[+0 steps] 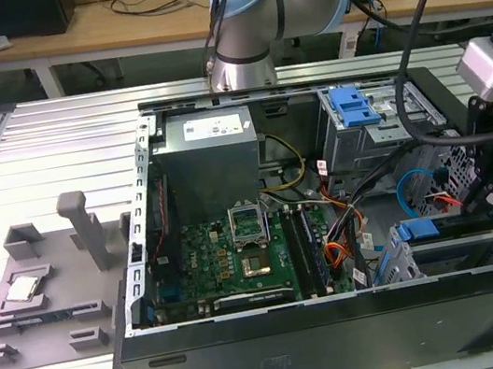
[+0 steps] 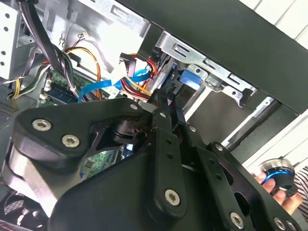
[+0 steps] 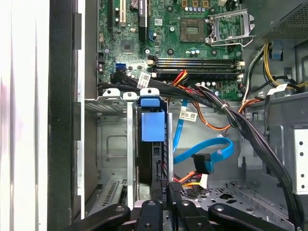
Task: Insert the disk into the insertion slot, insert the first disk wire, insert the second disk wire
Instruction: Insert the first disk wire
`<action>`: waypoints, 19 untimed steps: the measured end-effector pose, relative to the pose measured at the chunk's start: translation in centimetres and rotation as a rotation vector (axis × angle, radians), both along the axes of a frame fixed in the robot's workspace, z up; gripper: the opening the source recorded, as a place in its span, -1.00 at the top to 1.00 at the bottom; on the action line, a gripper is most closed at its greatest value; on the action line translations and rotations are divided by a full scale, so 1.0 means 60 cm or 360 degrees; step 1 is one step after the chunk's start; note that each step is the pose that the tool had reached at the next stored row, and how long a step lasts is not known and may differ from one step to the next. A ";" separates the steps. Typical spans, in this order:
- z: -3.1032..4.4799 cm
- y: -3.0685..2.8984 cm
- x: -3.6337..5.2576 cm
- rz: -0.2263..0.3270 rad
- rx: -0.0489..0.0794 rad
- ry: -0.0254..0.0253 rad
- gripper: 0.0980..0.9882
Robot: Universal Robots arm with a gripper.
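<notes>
On the slotted worktop [image 1: 32, 145] lies one open computer case [image 1: 348, 338]. I count one disk [image 3: 153, 126]. It sits in the insertion slot [image 3: 108, 144], with its blue carrier showing. My one claw [image 3: 171, 188] is clenched at the disk's rear edge; I cannot tell whether it pinches a plug. One blue cable [image 3: 214, 153] lies loose just beside the disk. I judge that wiring goes best squared to the connector edge, pressing straight and gently, clear of the black bundle.

The disk [image 3: 153, 127] stands in the insertion slot [image 3: 113, 144], the pincer [image 3: 168, 190] at its end
</notes>
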State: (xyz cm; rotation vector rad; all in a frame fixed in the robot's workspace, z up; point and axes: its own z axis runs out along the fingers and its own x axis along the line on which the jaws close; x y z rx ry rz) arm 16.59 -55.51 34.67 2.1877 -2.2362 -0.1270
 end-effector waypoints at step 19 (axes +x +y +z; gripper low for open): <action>-0.008 -0.0098 0.002 0.0000 0.0023 0.00034 0.82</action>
